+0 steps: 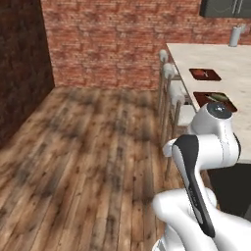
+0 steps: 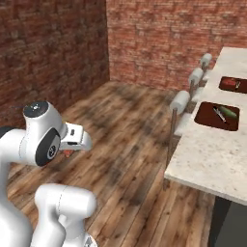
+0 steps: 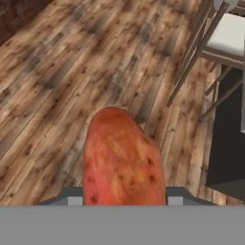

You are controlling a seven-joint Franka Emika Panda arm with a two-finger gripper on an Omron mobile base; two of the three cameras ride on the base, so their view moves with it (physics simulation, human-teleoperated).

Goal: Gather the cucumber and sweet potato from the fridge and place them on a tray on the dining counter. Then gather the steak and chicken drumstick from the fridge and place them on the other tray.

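1. Carrying the sweet potato (image 3: 123, 160) describes this moment: in the hand view it sits between the gripper (image 3: 122, 200) jaws, reddish-orange and speckled, sticking out over the wooden floor (image 3: 57, 86). The jaws are closed on it, part-way wide because the potato is thick.
2. In the right base view a small orange patch shows just under the hand (image 2: 77, 137), which I take to be the same potato, though the view is too poor to be sure.
3. The cucumber (image 2: 229, 114) lies on the near tray (image 2: 205, 118) on the dining counter (image 2: 202, 154), so that item looks done. A thin pale thing lies beside it that I cannot name.
4. The far tray (image 2: 226, 86) holds something reddish, too small to identify; it may be one of the meats.
5. Stools (image 2: 181, 102) stand along the counter's edge, between the robot and the trays.
6. Left to do, as I judge it: bring the potato to the near tray beside the cucumber, then finish the steak and drumstick on the other tray.
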